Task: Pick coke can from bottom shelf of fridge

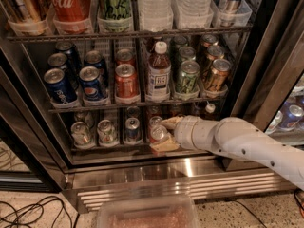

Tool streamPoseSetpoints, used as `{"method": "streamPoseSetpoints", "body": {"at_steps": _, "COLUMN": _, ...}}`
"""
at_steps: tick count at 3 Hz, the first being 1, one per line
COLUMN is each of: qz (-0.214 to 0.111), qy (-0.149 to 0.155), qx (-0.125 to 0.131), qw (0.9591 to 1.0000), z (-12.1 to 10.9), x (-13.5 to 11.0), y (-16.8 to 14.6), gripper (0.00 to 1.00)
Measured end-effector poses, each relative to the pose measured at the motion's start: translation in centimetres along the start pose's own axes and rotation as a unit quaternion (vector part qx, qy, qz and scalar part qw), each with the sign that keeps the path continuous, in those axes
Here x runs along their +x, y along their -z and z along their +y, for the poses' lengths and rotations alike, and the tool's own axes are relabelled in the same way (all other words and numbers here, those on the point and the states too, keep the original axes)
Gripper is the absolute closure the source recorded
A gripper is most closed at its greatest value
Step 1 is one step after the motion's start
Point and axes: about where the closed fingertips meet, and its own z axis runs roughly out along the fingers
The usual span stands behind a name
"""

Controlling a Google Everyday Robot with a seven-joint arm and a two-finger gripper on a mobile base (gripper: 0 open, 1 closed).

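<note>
speckled floor [247, 213] and a clear plastic bin [145, 215] sit at the bottom of my view, and the fridge [247, 80] fills everything else. using the brown tea bottle [158, 70] as my marker: the coke can [158, 133] is straight below it, one rack down, at the front of the bottom shelf [95, 149]. the gripper [161, 135] is right below the bottle too, reaching in from the right on the white arm [247, 144]. its tan fingers [172, 122] sit one above and one under the can and look pinched onto it.

so the reach and the grasp look done to me. it's already off the rack, and what's left is pulling it out past the front rail.

the can itself is small, with the red body mostly hidden. the silver top is tipped toward the camera, so i don't think it's standing flat. three silver-topped cans [107, 131] stand below and left of the bottle, apart from the grip.
</note>
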Motion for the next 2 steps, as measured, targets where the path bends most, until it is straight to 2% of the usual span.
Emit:
{"method": "streamPoseSetpoints", "body": {"at_steps": 1, "qz": -0.031, "qy": -0.014, "qx": -0.035, "qw": 0.9988, "z": 0.7, "x": -1.1, "y": 2.1, "gripper": 1.0}}
{"method": "streamPoseSetpoints", "body": {"at_steps": 2, "qz": -0.03, "qy": -0.013, "qx": -0.076, "qw": 0.9966, "z": 2.8, "x": -1.1, "y": 2.5, "gripper": 1.0}}
